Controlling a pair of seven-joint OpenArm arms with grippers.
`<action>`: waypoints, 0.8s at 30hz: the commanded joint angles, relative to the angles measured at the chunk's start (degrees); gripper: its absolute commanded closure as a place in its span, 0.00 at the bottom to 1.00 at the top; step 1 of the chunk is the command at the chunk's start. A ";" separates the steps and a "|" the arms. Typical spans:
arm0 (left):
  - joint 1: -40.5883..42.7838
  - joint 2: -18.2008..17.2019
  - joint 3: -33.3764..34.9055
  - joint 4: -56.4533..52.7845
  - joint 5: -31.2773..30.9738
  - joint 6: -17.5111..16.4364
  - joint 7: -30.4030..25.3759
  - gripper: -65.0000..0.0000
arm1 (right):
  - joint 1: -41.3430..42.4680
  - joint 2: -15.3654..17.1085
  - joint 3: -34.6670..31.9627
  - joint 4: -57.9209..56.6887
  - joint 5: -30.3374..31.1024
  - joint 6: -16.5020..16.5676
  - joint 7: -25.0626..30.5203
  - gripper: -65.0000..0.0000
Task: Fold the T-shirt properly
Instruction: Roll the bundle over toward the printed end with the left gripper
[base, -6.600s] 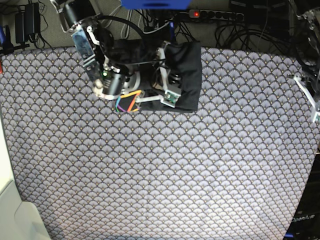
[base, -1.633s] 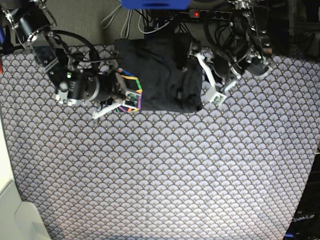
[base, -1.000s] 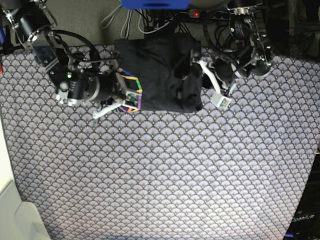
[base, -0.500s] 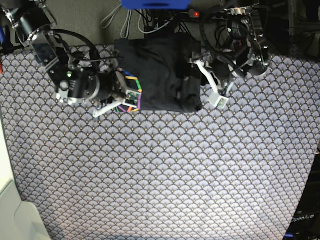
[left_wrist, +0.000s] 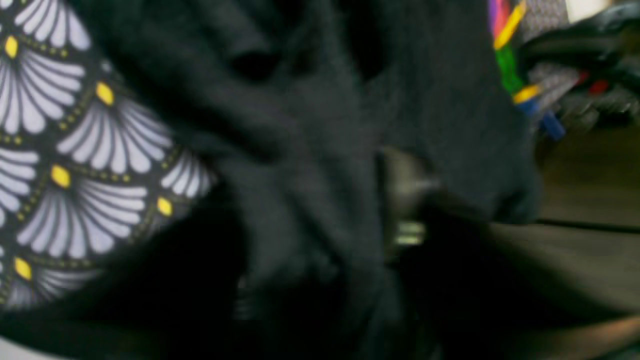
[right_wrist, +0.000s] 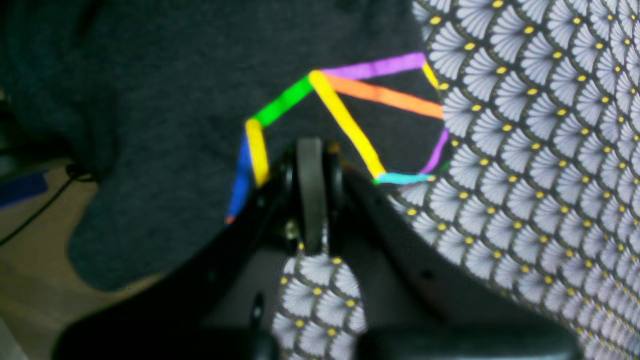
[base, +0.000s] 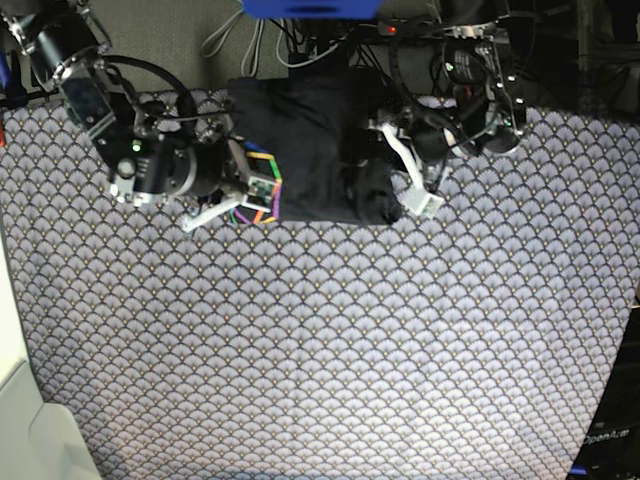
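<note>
The dark T-shirt (base: 310, 140) lies bunched at the table's far edge, its rainbow line print (base: 262, 185) at the lower left corner. My right gripper (base: 248, 192), on the left of the base view, is shut on that printed corner. The right wrist view shows its thin black fingers (right_wrist: 310, 170) pinched at the shirt (right_wrist: 150, 100) under the print (right_wrist: 345, 115). My left gripper (base: 400, 188) sits at the shirt's right edge, half open and closing around gathered fabric. Blurred dark cloth (left_wrist: 310, 150) with converging wrinkles fills the left wrist view, and the fingers are not distinct there.
The fan-patterned tablecloth (base: 320, 350) covers the whole table. Cables and a power strip (base: 420, 28) run behind the far edge, where the shirt overhangs toward the floor (right_wrist: 30, 260). A white object (base: 30, 430) sits at the lower left corner.
My left gripper has moved left onto the shirt's right edge and its jaws have opened, and are now closing on the fabric there. The right gripper has moved onto the printed corner.
</note>
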 joint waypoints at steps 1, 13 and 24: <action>1.05 0.39 -0.06 -0.60 4.38 0.53 4.99 0.76 | 0.82 0.56 0.50 1.88 0.48 -0.01 0.74 1.00; -2.47 -0.05 0.20 0.10 4.82 4.53 5.34 0.99 | -0.94 0.47 16.41 6.45 0.74 -0.01 0.74 1.00; -11.79 -4.09 10.40 0.19 4.91 15.87 5.51 0.99 | -6.56 0.38 36.19 6.28 0.57 -0.01 1.09 1.00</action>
